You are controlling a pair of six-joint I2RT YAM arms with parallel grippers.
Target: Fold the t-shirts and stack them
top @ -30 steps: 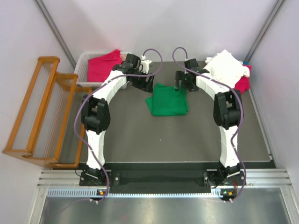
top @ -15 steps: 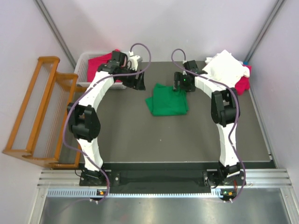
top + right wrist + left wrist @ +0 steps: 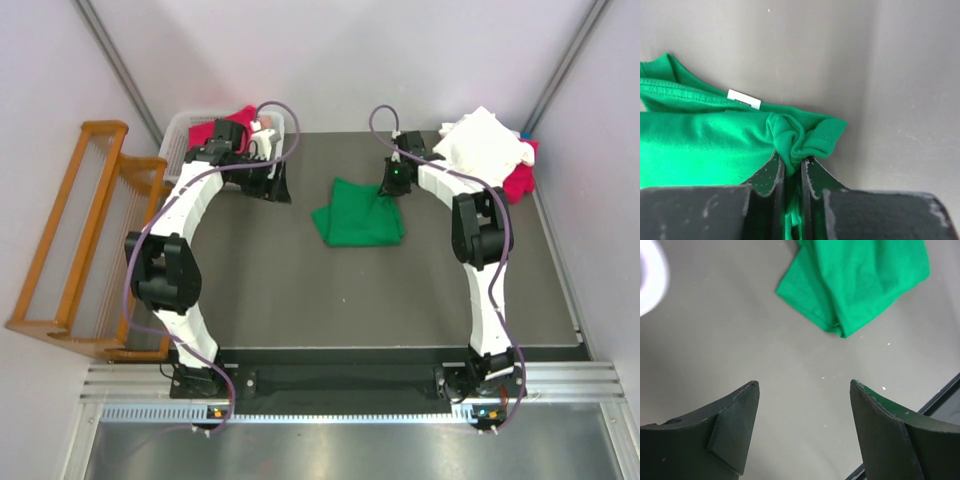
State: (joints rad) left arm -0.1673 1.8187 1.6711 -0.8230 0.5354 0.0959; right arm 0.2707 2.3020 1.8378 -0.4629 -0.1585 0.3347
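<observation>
Though unclear from above, right gripper clamped onto green t-shirt; left gripper agape, empty.

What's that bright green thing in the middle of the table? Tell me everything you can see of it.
It is a green t-shirt of soft knit cloth, folded into a rough, rumpled rectangle. It lies flat on the dark table between the two arms. At its far edge there is a stitched, ribbed collar with a small white label. The right tool is shut on a bunched bit of that edge, pinching the cloth between its two fingers. Nothing else seems to touch it.
</observation>
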